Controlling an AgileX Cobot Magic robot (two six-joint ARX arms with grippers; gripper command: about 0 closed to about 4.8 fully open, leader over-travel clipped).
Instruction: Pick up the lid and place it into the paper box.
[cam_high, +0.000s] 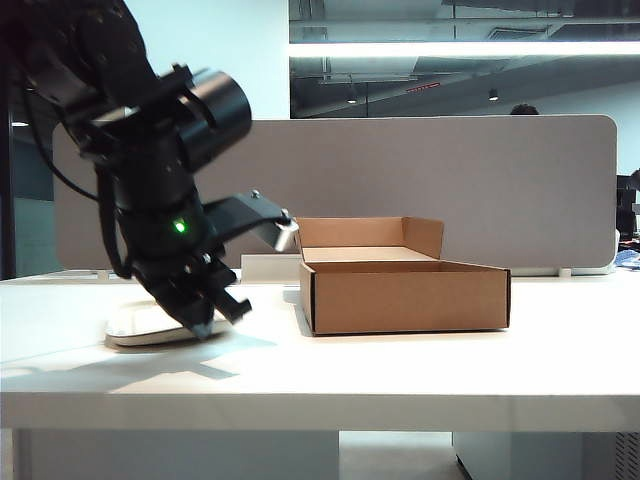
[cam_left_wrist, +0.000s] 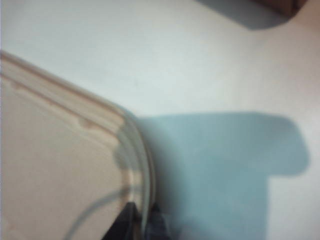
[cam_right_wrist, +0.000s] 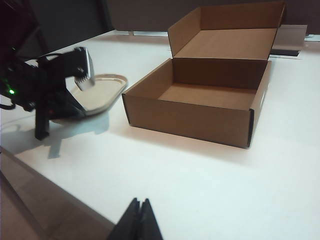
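Observation:
The off-white lid (cam_high: 140, 325) lies flat on the white table, left of the paper box (cam_high: 405, 295). My left gripper (cam_high: 207, 325) reaches down to the lid's right end. In the left wrist view the left gripper (cam_left_wrist: 144, 212) is shut on the lid's (cam_left_wrist: 55, 160) rim, with one dark fingertip on each side of it. The brown box (cam_right_wrist: 200, 115) stands open-topped with its flaps upright at the back. In the right wrist view the lid (cam_right_wrist: 102, 90) lies beyond the black left arm (cam_right_wrist: 50, 90). My right gripper (cam_right_wrist: 140, 202) is shut and empty, low over the table's near side, far from the box.
A grey partition panel (cam_high: 450, 180) runs along the back of the table. The table's front edge (cam_high: 320, 400) crosses the exterior view. The left arm casts a broad shadow (cam_left_wrist: 220, 165) on the table beside the lid.

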